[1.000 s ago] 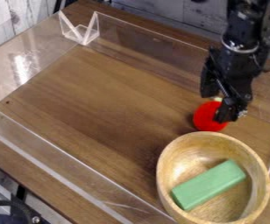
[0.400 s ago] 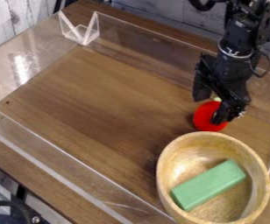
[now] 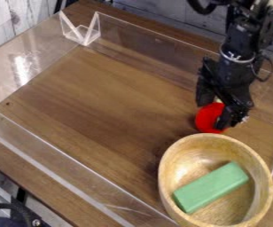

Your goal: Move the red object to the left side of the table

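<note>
Hovering: black gripper at right of frame, pointing down over the red object, fingers reaching to either side of it.
Jaws: spread wide, not closed on anything; contact with the fruit impossible to tell from this angle.
Red object: small, round, bright red, resting on the table at centre right of frame, partly hidden behind the fingers, just beyond the upper rim of the wooden bowl.
Bowl: light wood, lower right of frame, holding a green rectangular block (not part of the task).
Table: brown wood grain, edged by low clear acrylic walls; broad bare stretch toward left of frame, judged to be the destination.
Step in hand: judged as lining up for the grasp, with closing and lifting not yet done.
Risk, rolling: round fruit likely to squirt sideways if one finger meets it first or the jaws close off-centre.
Risk, bowl: fruit sits near the rim, so a nudge toward lower right could pin it against the bowl or shift the bowl.
Risk, weak grip: pinching high on the curve could let it slip out mid-carry and roll across the wood.
Risk, walls: carrying too low toward the left could clip the clear edging (hard to see).
</note>
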Robot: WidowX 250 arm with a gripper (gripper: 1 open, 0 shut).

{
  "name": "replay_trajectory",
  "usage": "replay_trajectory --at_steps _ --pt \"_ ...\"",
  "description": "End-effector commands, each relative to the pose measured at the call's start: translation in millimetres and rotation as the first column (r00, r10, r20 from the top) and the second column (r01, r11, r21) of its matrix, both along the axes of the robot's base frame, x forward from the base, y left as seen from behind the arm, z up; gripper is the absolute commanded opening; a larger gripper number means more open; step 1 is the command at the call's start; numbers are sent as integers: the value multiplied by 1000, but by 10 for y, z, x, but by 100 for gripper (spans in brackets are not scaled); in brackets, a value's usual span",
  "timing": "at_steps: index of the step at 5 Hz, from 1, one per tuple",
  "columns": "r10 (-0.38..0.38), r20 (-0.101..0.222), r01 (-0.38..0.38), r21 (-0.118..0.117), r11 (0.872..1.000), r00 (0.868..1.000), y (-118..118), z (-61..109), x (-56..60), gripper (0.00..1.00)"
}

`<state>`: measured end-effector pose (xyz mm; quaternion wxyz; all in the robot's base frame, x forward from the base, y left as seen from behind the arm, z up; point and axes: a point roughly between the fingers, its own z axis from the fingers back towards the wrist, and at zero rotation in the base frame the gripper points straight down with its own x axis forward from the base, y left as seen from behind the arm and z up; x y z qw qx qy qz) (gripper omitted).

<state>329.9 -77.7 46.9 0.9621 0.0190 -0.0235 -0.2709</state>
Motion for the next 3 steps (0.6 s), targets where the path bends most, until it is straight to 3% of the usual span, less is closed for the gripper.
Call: replay_trajectory --at_steps 1,3 --pt "11 21 -11 -16 1000 1000 -109 38 40 0" --pt "108 48 -107 -10 994 993 -135 253 93 0"
